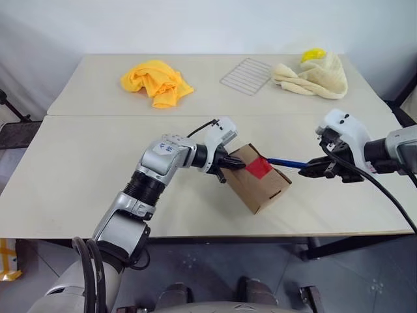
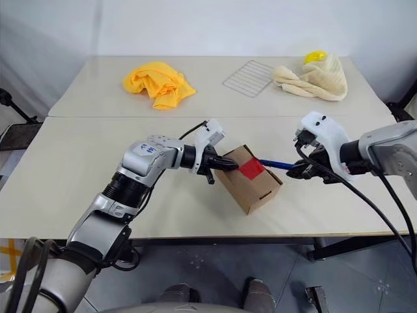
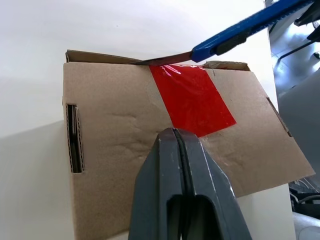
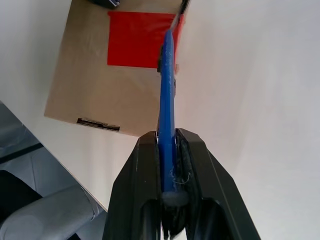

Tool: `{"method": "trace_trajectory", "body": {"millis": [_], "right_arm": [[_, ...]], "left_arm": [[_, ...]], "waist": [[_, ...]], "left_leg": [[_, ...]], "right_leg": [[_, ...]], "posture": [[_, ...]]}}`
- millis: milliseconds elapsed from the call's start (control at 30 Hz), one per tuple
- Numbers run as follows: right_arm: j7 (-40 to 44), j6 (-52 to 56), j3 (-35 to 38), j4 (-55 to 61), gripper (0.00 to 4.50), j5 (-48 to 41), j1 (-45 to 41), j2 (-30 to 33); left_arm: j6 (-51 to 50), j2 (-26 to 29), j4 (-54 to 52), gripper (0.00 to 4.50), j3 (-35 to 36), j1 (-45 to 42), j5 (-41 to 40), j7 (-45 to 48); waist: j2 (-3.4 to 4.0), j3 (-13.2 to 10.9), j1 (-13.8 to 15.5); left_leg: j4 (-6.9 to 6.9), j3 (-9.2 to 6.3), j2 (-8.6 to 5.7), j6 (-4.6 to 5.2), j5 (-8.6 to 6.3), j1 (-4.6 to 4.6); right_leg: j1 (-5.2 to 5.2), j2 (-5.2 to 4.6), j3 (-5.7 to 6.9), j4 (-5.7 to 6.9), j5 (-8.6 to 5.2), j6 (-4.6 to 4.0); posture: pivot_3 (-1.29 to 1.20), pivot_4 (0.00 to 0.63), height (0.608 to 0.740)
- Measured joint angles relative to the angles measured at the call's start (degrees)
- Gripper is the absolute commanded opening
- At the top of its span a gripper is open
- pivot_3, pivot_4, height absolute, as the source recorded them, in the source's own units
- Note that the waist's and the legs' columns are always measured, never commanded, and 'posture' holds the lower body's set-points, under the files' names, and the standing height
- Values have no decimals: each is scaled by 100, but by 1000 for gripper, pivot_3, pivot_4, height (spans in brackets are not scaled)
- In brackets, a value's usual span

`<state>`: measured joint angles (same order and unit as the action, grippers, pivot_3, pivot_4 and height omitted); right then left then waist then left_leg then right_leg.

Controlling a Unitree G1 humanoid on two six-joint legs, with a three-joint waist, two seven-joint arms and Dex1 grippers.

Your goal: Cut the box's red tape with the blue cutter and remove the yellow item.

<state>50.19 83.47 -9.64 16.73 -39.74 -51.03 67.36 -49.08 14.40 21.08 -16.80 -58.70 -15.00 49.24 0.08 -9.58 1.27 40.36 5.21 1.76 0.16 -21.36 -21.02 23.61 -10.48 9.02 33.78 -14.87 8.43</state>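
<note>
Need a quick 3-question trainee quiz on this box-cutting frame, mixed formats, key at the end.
1. True or false: the right gripper is shut on the blue cutter.
2. Where is the cutter's blade? A) at the top edge of the red tape B) in the box's side slot C) lying on the table
3. Fill in: the shut left gripper presses its tips against the ____.

Key: 1 true; 2 A; 3 box.
</note>
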Motion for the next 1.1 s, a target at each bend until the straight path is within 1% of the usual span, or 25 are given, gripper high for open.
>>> {"method": "trace_trajectory", "body": {"millis": [233,533,667,900,1100], "right_arm": [[25,-41,-390,-376,164,284,-355,-299],[339,50,-920,-539,164,502,-829,-224],[618,103,-1194,-526,164,525,-1000,12],[1342,-97,-1688,-364,164,702,-1103,639],[1906,-367,-1755,-197,164,821,-981,1029]], "left_arm": [[53,-26,5,0,7,0,59,-8],[76,-52,8,0,1,0,77,-9],[74,-70,8,0,0,0,78,-14],[89,-106,44,0,17,0,83,-94],[140,-154,183,0,58,-5,88,-115]], "waist": [[0,0,-6],[0,0,-6],[0,0,3],[0,0,5],[-1,-1,12]], "left_leg": [[8,0,0,0,0,-3],[13,0,0,0,0,-6],[13,-1,0,0,0,-7],[17,-3,0,2,-1,-7],[24,-4,0,3,-2,-10]], "right_leg": [[1,0,0,3,1,-1],[1,0,0,3,1,-1],[1,-1,1,1,2,-1],[0,-2,1,2,2,-2],[0,-3,1,2,4,-2]], "posture": [[0,150,740],[0,150,740],[0,150,740],[0,150,740],[0,150,740]]}}
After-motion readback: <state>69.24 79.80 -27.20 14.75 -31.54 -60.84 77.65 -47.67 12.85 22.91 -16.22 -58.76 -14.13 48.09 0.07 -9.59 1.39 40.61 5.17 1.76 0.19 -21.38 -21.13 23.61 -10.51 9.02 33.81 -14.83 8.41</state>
